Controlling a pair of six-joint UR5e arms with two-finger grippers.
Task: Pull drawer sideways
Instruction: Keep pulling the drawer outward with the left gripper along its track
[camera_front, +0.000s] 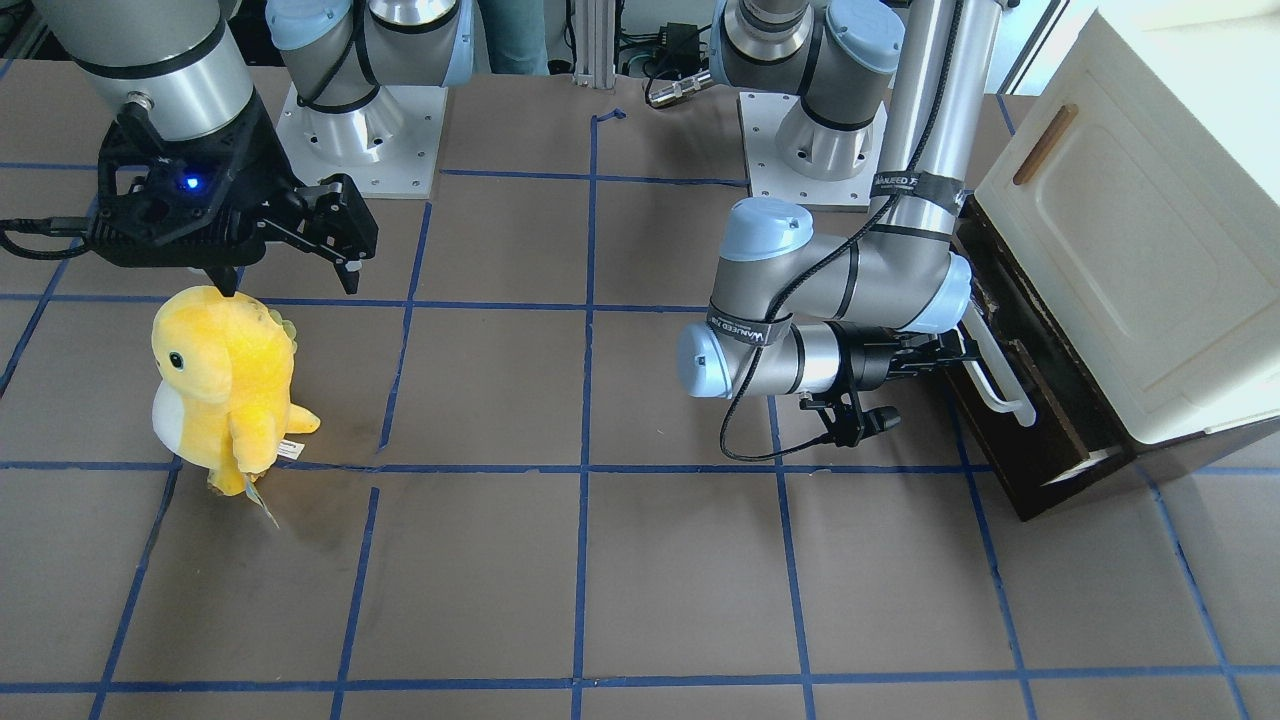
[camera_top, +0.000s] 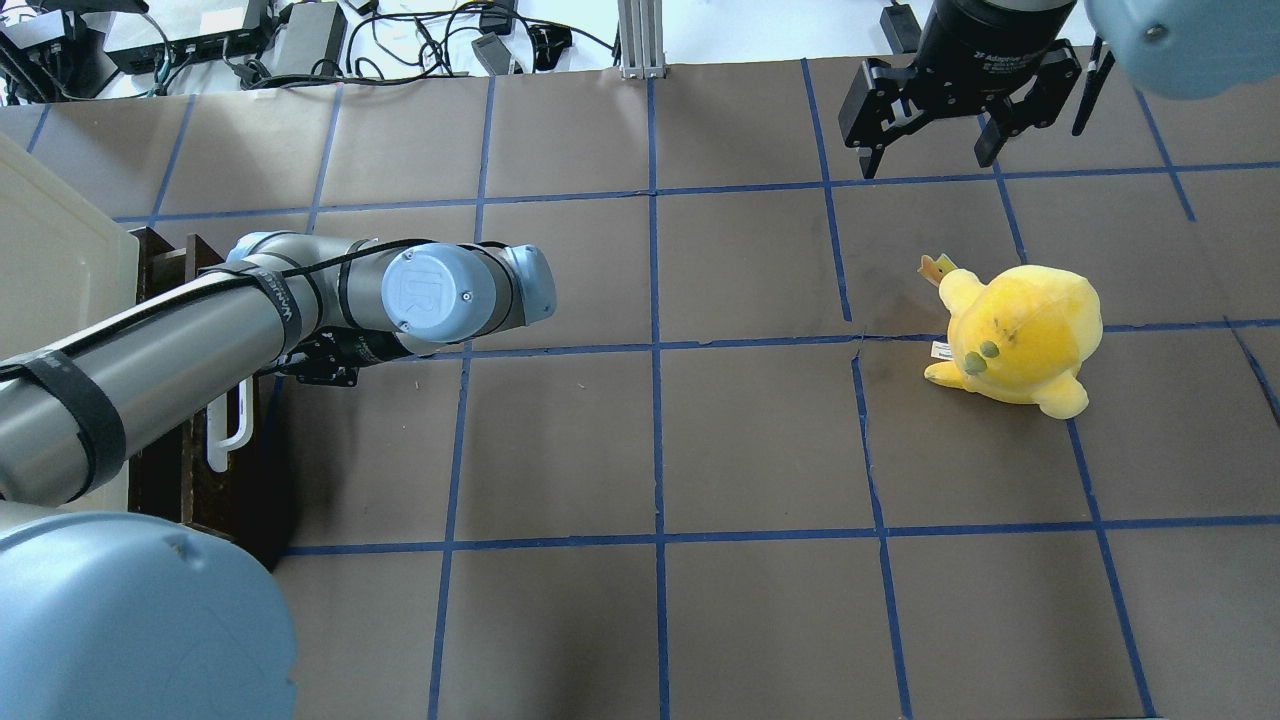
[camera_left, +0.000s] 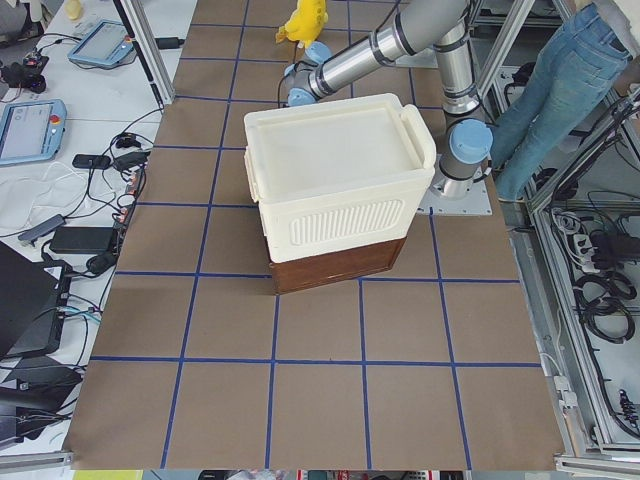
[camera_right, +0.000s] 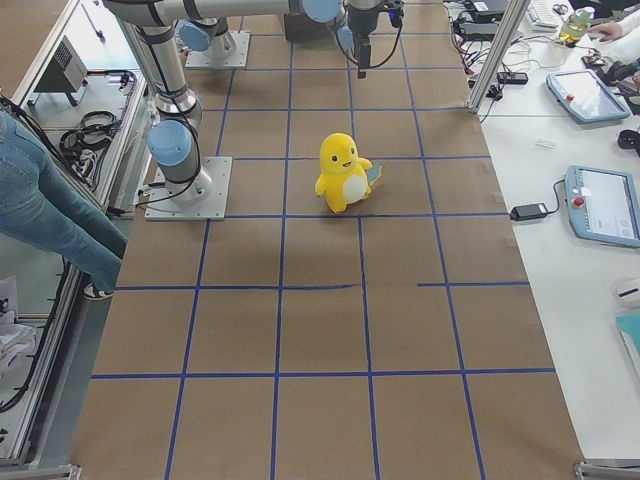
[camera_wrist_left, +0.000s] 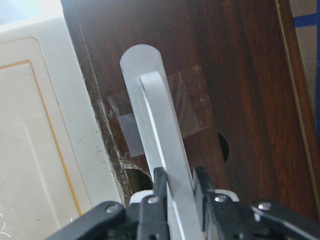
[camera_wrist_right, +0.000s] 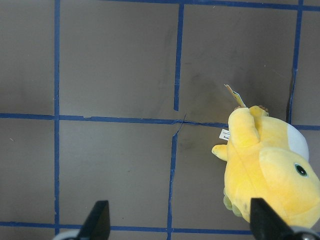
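Note:
The drawer (camera_front: 1040, 440) has a dark brown front and a white bar handle (camera_front: 1003, 385). It sits under the cream cabinet (camera_front: 1130, 250) at the table's left end, with its front a little out from the cabinet. My left gripper (camera_front: 955, 355) reaches sideways to it. In the left wrist view the gripper (camera_wrist_left: 179, 187) is shut on the white handle (camera_wrist_left: 150, 100), one finger on each side of the bar. My right gripper (camera_top: 927, 160) hangs open and empty above the table, beyond a yellow plush toy (camera_top: 1020, 335).
The yellow plush toy (camera_front: 225, 385) stands upright on the brown, blue-taped table (camera_front: 600, 560), just below the right gripper (camera_front: 288, 278). The cabinet door has a wooden handle (camera_front: 1045, 145). The two arm bases (camera_front: 360, 120) stand at the robot's edge.

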